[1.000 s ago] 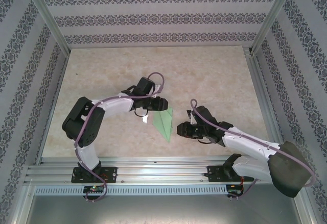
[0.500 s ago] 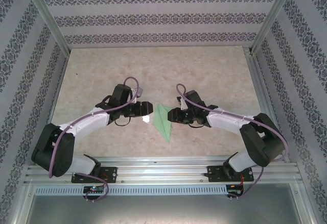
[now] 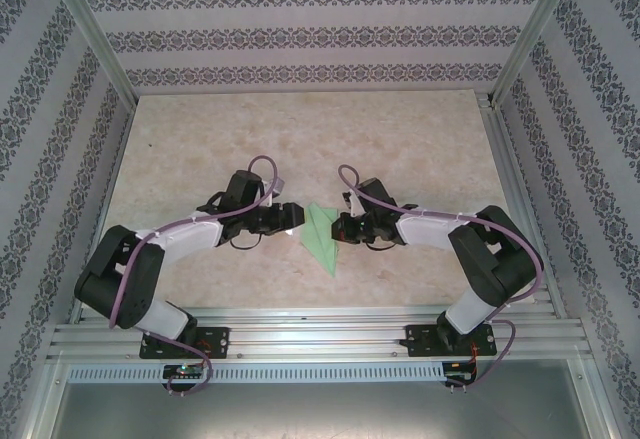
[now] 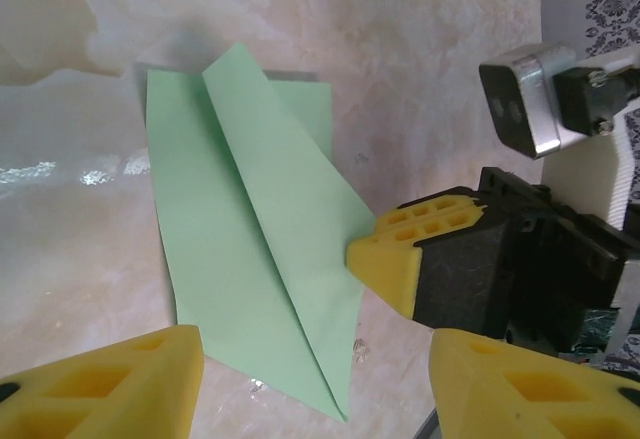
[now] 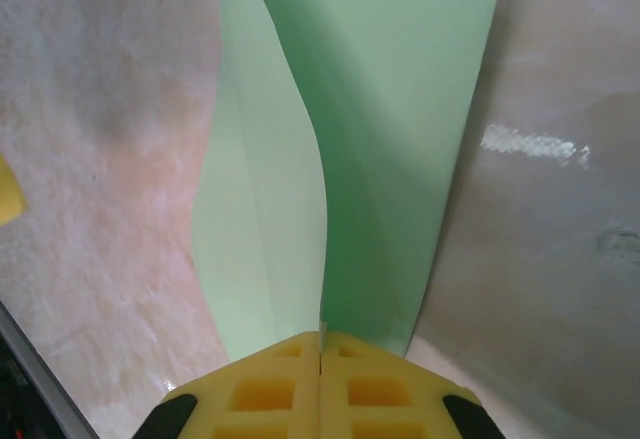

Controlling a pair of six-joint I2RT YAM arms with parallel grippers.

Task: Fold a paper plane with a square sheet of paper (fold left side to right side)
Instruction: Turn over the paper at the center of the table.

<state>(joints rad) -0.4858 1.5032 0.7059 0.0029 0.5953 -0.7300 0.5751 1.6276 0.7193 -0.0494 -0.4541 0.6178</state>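
Beige marbled pattern covers the tabletop (image 3: 400,149) in the top view, enclosed by walls (image 3: 300,34) of striped ornamental wallpaper and metal posts (image 3: 88,34); the mint-green paper plane (image 3: 322,239) lies on its near half, between the left tool (image 3: 293,219) and the right tool (image 3: 338,227). From the left wrist, the left tool (image 4: 315,364) stands open and holds nothing, its yellow fingers (image 4: 110,379) either side of the plane's pointed end over the glossy tabletop. From the right wrist, the right tool (image 5: 320,359) is closed on the paper plane's edge, one flap lifted.

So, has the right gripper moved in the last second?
Yes. The right gripper went left and away from the near rail, to the right edge of the paper, now shut on it.
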